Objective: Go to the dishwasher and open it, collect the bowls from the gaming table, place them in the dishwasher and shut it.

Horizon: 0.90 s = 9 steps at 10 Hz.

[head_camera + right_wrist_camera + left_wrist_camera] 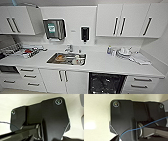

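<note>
Head view shows the dishwasher [107,83] open under the bench [105,63], right of the sink [67,58]; backing away squarely should avoid its door. Jaws' state: cannot tell.

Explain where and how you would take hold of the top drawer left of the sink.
Probably by its horizontal bar handle, coming straight from the front, with the tool closing above and below the bar. The rest of the drawer front looks flat, offering no other hold.

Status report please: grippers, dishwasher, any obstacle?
Grippers: state cannot be told. Dishwasher under the counter, dark racks visible, seems open. Sink holds dishes. No obstacle seen.
</note>
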Motion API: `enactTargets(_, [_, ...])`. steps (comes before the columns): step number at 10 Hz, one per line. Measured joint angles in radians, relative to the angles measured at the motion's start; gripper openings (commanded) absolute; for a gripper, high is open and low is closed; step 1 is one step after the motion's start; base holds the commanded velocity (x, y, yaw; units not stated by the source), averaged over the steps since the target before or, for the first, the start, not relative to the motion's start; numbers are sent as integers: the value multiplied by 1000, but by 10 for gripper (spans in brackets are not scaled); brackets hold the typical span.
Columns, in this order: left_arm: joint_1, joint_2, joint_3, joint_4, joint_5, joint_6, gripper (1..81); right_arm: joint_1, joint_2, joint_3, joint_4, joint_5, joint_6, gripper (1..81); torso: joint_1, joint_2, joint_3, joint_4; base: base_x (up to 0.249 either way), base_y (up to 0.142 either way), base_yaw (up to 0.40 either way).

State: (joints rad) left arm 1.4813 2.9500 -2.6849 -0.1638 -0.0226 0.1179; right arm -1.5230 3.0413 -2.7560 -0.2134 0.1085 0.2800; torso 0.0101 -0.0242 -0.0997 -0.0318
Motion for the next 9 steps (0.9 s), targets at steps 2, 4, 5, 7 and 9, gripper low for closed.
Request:
enactTargets(2, [2,-6,-1,23,-1,2,811,-1,2,0,0,-4,0,811,0,0,0,0,0,0,373])
enactTargets(4, [2,-5,1,72,-14,2,811,-3,3,4,-7,-4,-4,811,0,0,0,0,0,0,373])
enactTargets(5, [2,-9,2,91,-27,3,811,-3,3,9,-12,-4,-3,811,0,0,0,0,0,0,373])
enactTargets(7, [2,-24,37,110,-31,6,811,-3,3,11,-15,-4,-3,811,0,0,0,0,0,0,373])
enactTargets(9, [2,-49,103,117,-33,6,811,-3,3,17,-15,-4,-3,811,0,0,0,0,0,0,373])
